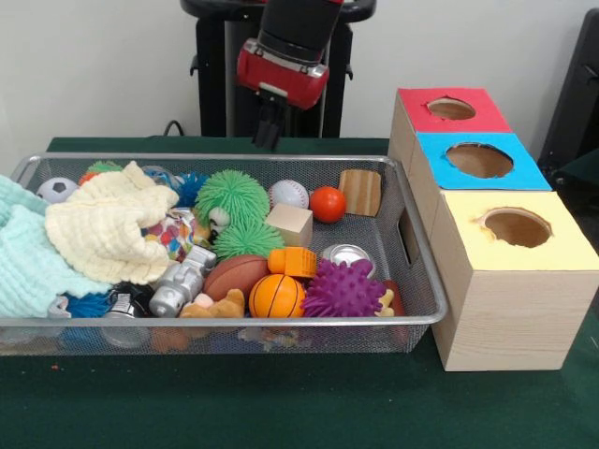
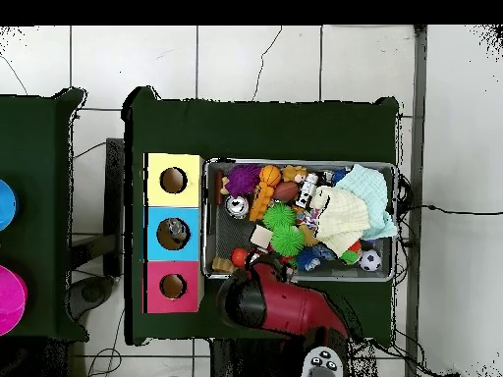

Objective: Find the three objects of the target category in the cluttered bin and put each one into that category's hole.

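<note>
The wire mesh bin [image 1: 225,321] lies on the green table, full of toys; it also shows in the overhead view [image 2: 295,163]. No crinkly wrapper shows clearly among the clutter. My gripper [image 1: 267,131] hangs from the red arm [image 1: 283,70] just behind the bin's far rim, above the table and holding nothing that I can see. In the overhead view the red arm [image 2: 275,302] covers the gripper at the bin's lower edge. Three wooden boxes stand beside the bin, with a red top [image 1: 416,101], a blue top [image 1: 435,150] and a yellow top [image 1: 463,210], each with a round hole.
In the bin lie a yellow cloth [image 1: 103,229], a mint cloth [image 1: 23,262], green fuzzy balls [image 1: 232,195], a purple spiky ball [image 1: 343,288], a basketball [image 1: 276,296], a football [image 1: 234,274], a wooden cube [image 1: 290,224], a silver can [image 1: 348,254] and a baseball [image 1: 289,194].
</note>
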You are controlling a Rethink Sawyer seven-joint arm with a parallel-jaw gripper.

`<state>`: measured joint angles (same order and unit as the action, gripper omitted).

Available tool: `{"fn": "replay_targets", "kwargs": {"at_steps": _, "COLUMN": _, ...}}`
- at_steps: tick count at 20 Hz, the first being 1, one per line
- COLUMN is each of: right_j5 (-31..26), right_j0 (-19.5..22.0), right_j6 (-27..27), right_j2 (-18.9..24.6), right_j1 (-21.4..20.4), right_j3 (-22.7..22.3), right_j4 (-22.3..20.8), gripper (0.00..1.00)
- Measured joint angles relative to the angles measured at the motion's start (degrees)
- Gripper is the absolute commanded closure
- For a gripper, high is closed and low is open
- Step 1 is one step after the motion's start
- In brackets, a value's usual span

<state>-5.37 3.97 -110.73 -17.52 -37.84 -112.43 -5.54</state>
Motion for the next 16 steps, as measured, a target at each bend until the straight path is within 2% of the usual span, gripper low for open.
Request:
{"fn": "replay_targets", "kwargs": {"at_steps": 13, "right_j5": 1.0, "right_j0": 3.9, "right_j6": 0.0, "right_j2": -2.8, "right_j1": 3.2, "right_j3": 0.0, "right_j4": -4.4, "gripper": 1.00}}
{"fn": "replay_targets", "kwargs": {"at_steps": 14, "right_j5": 1.2, "right_j0": 4.3, "right_j6": 0.0, "right_j2": -3.0, "right_j1": 3.5, "right_j3": 0.0, "right_j4": -4.8, "gripper": 0.00}}
{"fn": "replay_targets", "kwargs": {"at_steps": 16, "right_j5": 2.2, "right_j0": 5.1, "right_j6": 0.0, "right_j2": -3.2, "right_j1": 4.4, "right_j3": 0.0, "right_j4": -5.6, "gripper": 0.00}}
